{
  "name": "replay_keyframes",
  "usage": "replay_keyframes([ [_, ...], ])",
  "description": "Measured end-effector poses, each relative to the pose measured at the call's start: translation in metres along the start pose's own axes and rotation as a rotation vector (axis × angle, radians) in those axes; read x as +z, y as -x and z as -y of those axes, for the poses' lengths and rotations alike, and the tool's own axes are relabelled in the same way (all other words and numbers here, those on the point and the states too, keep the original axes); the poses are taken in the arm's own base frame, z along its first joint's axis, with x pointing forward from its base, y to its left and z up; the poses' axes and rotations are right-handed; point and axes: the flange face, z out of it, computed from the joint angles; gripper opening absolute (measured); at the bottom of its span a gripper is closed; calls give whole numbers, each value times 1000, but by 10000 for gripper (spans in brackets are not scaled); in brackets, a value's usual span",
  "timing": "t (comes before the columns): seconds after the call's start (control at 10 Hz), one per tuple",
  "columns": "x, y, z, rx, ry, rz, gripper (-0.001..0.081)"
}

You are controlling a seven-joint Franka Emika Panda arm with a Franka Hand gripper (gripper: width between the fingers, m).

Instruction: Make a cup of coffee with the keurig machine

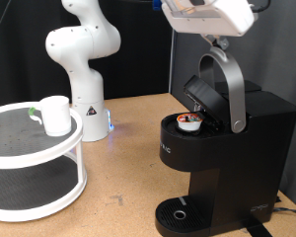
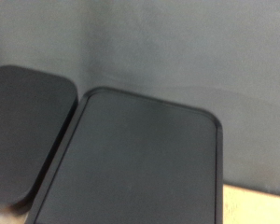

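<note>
Gripper [image 1: 221, 41], grip state unclear, above boxy matte keurig machine [image 1: 227, 148]'s raised lid; cylindrical cup [image 1: 55, 115] apart.

The robot arm [image 1: 81, 49] in the upper left of the exterior view is glossy white, built of rounded, bulbous segments. Its conical base [image 1: 87, 118] bears a small dark marking and glows blue at the foot. A white boxy wrist housing [image 1: 207, 17] fills the top right.

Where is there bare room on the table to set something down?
Bare wood lies between the white tiered stand and the coffee machine, in front of the robot base. The stand's top holds only the cup. The machine's open pod chamber holds a single pod.
</note>
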Motion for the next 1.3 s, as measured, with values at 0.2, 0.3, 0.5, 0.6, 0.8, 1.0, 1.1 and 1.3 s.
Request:
replay_keyframes([
  [0.2, -8, 14, -9, 15, 37, 26, 0],
  [0.3, -11, 21, -14, 33, 61, 48, 0],
  [0.5, -15, 37, -26, 57, 96, 99, 0],
  [0.6, -16, 45, -32, 64, 107, 121, 0],
  [0.8, -16, 55, -38, 68, 114, 166, 0],
  [1.0, -11, 68, -48, 89, 126, 225, 0],
  [1.1, -5, 77, -55, 114, 133, 266, 0],
  [1.3, 11, 94, -70, 169, 151, 323, 0],
])
